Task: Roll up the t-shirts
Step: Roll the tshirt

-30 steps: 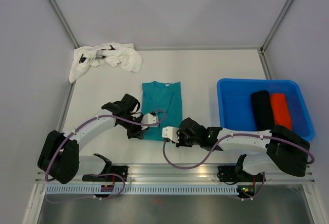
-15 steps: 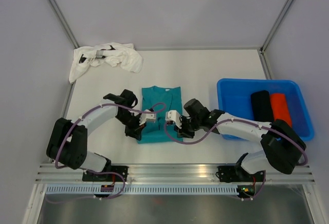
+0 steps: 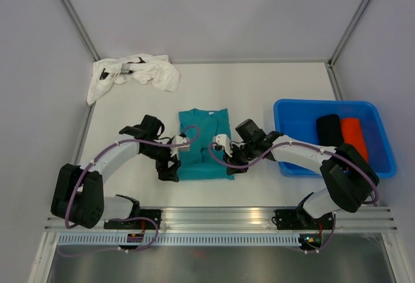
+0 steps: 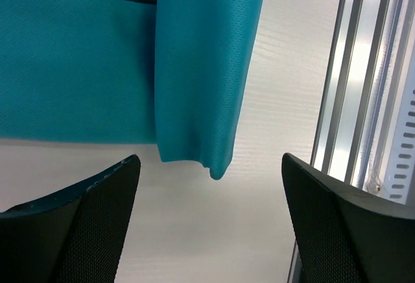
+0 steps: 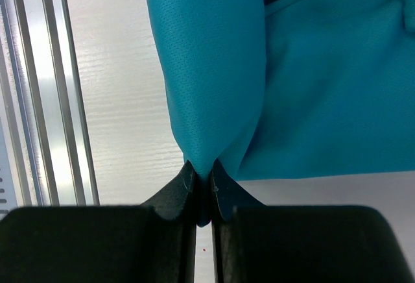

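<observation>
A blue tub (image 3: pixel 295 139) sits on the white table's (image 3: pixel 259 91) right side, beyond the aluminium rail (image 3: pixel 220 217).

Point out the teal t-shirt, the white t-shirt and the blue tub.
teal t-shirt (image 3: pixel 204 124): top view, upper middle of the folded body
white t-shirt (image 3: pixel 159 73): top view, crumpled middle
blue tub (image 3: pixel 295 128): top view, bare floor near its left wall

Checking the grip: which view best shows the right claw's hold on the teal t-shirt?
Right wrist: close up, the right claw pinches a corner of the teal t-shirt. Top view shows it tiny; left wrist shows only cloth.
</observation>
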Robot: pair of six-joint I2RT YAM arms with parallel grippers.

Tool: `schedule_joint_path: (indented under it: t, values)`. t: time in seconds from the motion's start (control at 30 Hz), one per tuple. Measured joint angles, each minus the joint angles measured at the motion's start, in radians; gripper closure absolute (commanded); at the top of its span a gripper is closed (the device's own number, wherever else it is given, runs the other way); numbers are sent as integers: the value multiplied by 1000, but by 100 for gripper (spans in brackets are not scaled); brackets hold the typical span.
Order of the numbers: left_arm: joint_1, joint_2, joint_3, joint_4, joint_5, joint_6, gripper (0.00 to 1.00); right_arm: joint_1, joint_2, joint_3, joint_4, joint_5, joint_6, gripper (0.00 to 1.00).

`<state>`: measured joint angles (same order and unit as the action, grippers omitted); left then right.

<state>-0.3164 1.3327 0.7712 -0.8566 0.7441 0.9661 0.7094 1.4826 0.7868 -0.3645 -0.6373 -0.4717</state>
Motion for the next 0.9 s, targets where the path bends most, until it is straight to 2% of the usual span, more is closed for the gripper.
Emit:
schedule_joint_path:
  t: [0.17, 0.27, 0.3, 0.33, 0.37, 0.43, 0.47, 0.5, 0.57, 0.7, 0.9]
  values:
    - [-5, -11, -53, 126, -5, -73, 5, -1, 30, 13, -3, -12, 1, 100]
    - [-11, -4, -58, 190, -5, -107, 15, -1, 36, 15, -4, -16, 1, 100]
    - [-16, -4, -58, 204, -5, -114, 29, -1, 37, 15, -4, -16, 1, 99]
    - [-23, -4, -58, 216, -4, -123, 36, -1, 37, 15, -4, -17, 2, 100]
    - [-34, -4, -60, 228, -4, -129, 49, -1, 37, 15, -5, -17, 4, 100]
    - [-50, -3, -68, 240, -2, -133, 63, -1, 37, 16, -6, -18, 6, 100]
    - [-57, -1, -72, 238, 2, -136, 79, -1, 37, 18, -6, -18, 8, 100]
    - [-61, 1, -78, 234, 3, -138, 88, -1, 37, 19, -6, -18, 13, 100]
    - [-62, 2, -84, 223, 10, -132, 97, -1, 37, 24, -6, -18, 28, 100]
    - [-61, -6, -83, 184, 9, -124, 98, -1, 37, 44, -6, -24, 82, 100]
    - [-49, -35, -35, 25, -9, -47, 98, 1, 31, 31, 20, -79, 199, 100]
